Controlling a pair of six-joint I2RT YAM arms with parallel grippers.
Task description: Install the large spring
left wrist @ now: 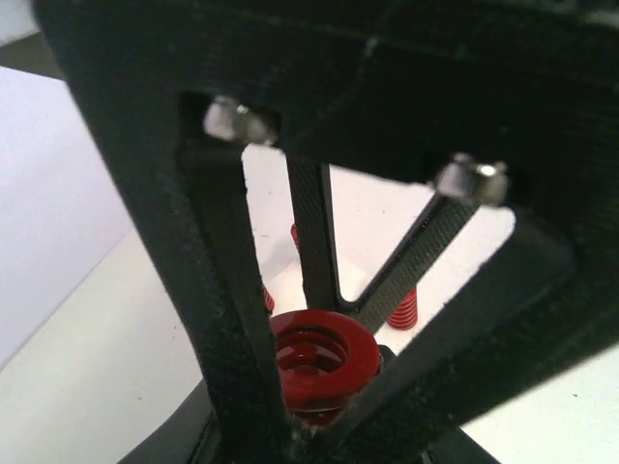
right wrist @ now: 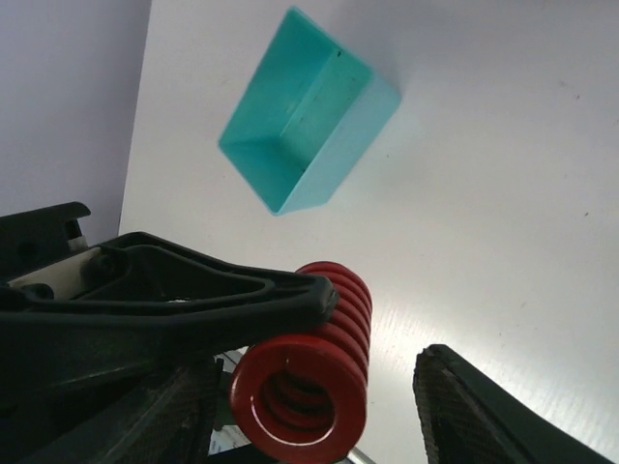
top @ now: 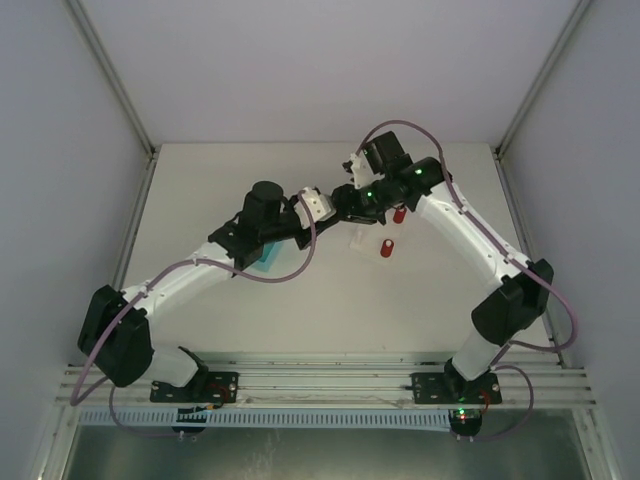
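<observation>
The large spring (left wrist: pixel 314 360), red and thick-coiled, shows end-on in the left wrist view, pinched between the black fingers (left wrist: pixel 227 319) of my left gripper (left wrist: pixel 319 396), which is shut on it. In the right wrist view the same large spring (right wrist: pixel 314 372) lies between the jaws of my right gripper (right wrist: pixel 319 401), which is open. Its right finger (right wrist: pixel 484 411) stands a gap away from the coils. From above, the left gripper (top: pixel 320 207) and right gripper (top: pixel 346 200) meet tip to tip at the table's middle, hiding the spring.
Two small red springs (top: pixel 398 213) (top: pixel 387 247) stand by a white plate (top: pixel 360 240) under the right arm. A teal bin (right wrist: pixel 308 111) lies on the table, partly under the left arm (top: pixel 268 255). Walls close in on three sides.
</observation>
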